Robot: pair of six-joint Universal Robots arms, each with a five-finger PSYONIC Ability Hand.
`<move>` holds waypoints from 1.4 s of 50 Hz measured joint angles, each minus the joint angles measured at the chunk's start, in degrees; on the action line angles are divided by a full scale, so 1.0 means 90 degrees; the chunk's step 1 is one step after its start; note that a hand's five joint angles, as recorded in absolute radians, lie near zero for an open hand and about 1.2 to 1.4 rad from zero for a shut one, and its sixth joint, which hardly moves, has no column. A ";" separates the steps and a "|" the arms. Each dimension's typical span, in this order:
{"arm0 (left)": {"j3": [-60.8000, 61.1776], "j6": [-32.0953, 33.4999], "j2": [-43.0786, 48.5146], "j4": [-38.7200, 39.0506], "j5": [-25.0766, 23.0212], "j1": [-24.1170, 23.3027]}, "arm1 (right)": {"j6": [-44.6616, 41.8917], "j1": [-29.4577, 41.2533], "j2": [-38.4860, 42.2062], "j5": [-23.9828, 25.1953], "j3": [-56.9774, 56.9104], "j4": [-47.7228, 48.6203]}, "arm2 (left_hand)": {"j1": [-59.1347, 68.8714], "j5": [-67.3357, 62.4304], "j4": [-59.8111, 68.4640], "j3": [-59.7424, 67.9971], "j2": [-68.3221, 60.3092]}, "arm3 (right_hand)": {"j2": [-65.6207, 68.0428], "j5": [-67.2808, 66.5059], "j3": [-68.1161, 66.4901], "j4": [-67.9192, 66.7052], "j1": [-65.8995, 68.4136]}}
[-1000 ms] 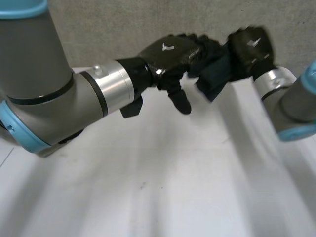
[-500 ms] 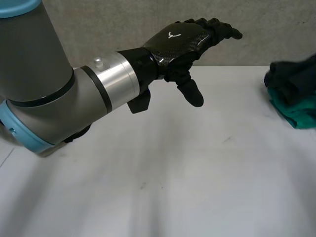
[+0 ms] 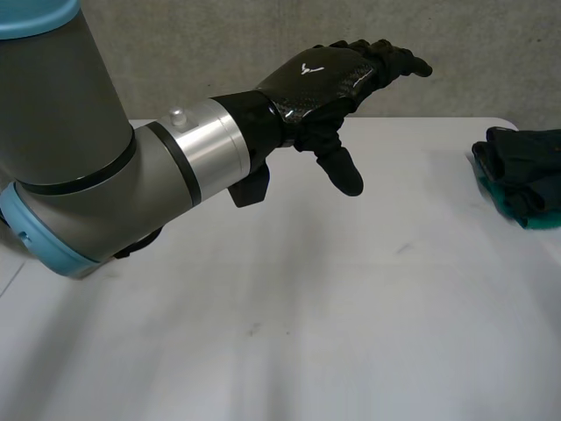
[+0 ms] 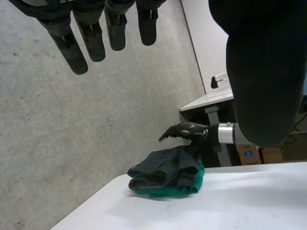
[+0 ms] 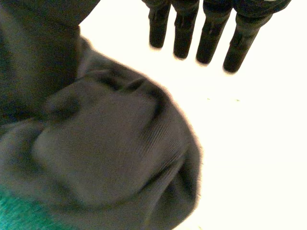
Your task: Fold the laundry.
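A dark folded cloth (image 3: 524, 167) lies on top of a green cloth (image 3: 536, 212) at the table's far right edge. In the left wrist view this dark cloth (image 4: 165, 172) and the green cloth (image 4: 184, 188) form one small pile. My right hand (image 4: 184, 130) hovers just above the pile, open, holding nothing. Its straight fingers (image 5: 213, 28) point past the dark cloth (image 5: 110, 153), which lies under the palm. My left hand (image 3: 324, 74) is raised over the table's far middle, open and empty, with its fingers (image 4: 91, 33) straight.
The white table (image 3: 351, 307) stretches bare in front of the left arm. A grey concrete wall (image 3: 219, 53) stands right behind it. Beyond the pile are another desk (image 4: 211, 98) and cardboard boxes (image 4: 259, 153).
My right hand carried the dark cloth from beside the left hand to the right edge, set it on the green cloth and opened. The left hand barely moved.
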State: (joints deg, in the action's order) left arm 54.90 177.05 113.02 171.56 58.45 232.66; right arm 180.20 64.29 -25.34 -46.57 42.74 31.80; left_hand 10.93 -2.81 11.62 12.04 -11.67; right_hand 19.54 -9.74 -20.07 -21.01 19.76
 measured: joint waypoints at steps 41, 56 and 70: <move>-0.0544 0.2326 0.1236 0.1215 0.2309 0.3478 | -0.2709 0.2501 -0.5735 -0.1345 0.5922 0.0356 | 0.0000 0.0000 0.0000 0.0000 0.0000 | -0.0803 0.0805 0.0876 0.0979 -0.0698; -0.2336 0.3959 0.4212 0.1628 0.1952 0.4238 | -0.4572 0.3229 -0.5670 -0.1421 0.7675 0.0081 | 0.5865 -0.5194 0.5406 0.5312 -0.5487 | -0.0803 0.0804 0.0876 0.0980 -0.0698; -0.0993 0.1560 0.1691 0.1895 0.1902 0.3104 | -0.4593 0.3150 -0.5832 -0.1747 0.7741 0.0024 | 0.6104 -0.5822 0.6330 0.6222 -0.6313 | -0.0803 0.0804 0.0876 0.0979 -0.0698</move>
State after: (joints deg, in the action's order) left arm 45.97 191.09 128.25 188.62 75.57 260.59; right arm 138.86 92.64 -77.84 -62.29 112.40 32.02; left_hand 65.87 -55.21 68.59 68.04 -68.48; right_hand 12.31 -2.50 -12.18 -12.20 13.48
